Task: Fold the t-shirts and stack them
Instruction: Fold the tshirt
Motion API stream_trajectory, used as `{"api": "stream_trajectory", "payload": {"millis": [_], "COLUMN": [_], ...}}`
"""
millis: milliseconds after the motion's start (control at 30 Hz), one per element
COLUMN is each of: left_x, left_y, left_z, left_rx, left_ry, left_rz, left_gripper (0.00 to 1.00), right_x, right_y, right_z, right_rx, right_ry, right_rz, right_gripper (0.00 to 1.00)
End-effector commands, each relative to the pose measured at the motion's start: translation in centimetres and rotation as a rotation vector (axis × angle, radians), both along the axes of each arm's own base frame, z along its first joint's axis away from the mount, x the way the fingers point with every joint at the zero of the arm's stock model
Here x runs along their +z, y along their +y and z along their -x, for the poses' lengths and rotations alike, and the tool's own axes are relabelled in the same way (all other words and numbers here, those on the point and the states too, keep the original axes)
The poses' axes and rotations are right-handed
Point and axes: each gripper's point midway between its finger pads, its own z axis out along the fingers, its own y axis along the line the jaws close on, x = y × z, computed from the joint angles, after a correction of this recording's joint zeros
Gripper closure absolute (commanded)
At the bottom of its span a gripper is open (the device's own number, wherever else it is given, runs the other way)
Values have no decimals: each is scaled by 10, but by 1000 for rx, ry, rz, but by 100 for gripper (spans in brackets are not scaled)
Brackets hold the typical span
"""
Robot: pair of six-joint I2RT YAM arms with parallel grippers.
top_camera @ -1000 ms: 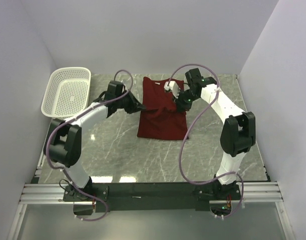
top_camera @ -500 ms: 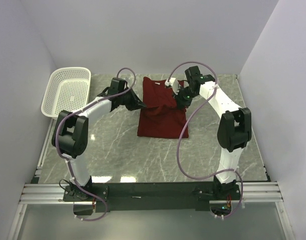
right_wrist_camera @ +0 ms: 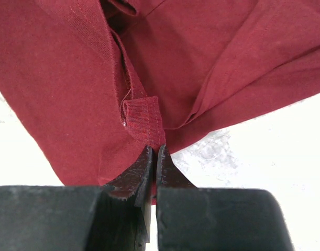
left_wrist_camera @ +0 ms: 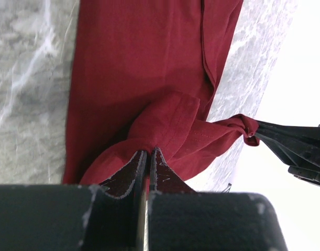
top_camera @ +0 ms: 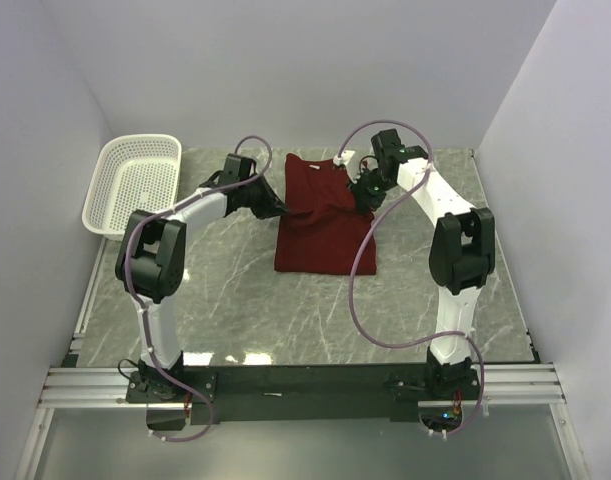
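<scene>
Veined grey marble tabletop (top_camera: pixel 235 300); soft maroon t-shirt (top_camera: pixel 325 245) bunched; left gripper (left_wrist_camera: pixel 148 151), right gripper (right_wrist_camera: pixel 153 149) jaws pinching cloth.

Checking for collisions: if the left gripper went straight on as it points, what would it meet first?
The left gripper would meet the red shirt pinched in its jaws, bunched just ahead; beyond it, probably the table.

Everything is pointing to a robotics lab test cell: plain pale walls (top_camera: pixel 285 70) are boxing in a grey marbled table (top_camera: pixel 235 300) on three sides, and the left arm (top_camera: pixel 150 270) and right arm (top_camera: pixel 463 255), trailing purple cables (top_camera: pixel 357 300), are sitting bolted to an aluminium rail (top_camera: pixel 85 385) at its near edge.
</scene>
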Motion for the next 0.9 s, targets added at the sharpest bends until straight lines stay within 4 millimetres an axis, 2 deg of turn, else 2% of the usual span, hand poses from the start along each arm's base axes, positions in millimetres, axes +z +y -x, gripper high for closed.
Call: {"api": "stream_trajectory", "payload": {"millis": [0,467,867], "left_x": [19,14,5], "left_y": [-2,1,3], "left_z": [-20,-44,-48], "left_rx": [1,47,56], "left_ry": [-66,-62,-45], "left_rz": [12,14,9], "left_gripper": [99,99,99], "right_x": [13,1,-2], "right_y": [-3,-17,-15], "right_z": [-21,-46,-56], "right_rx": [-43,-107,-107], "right_ry": [-58,-43,-38], "right_rz": [-6,21,15], "right_gripper": [100,100,100]}}
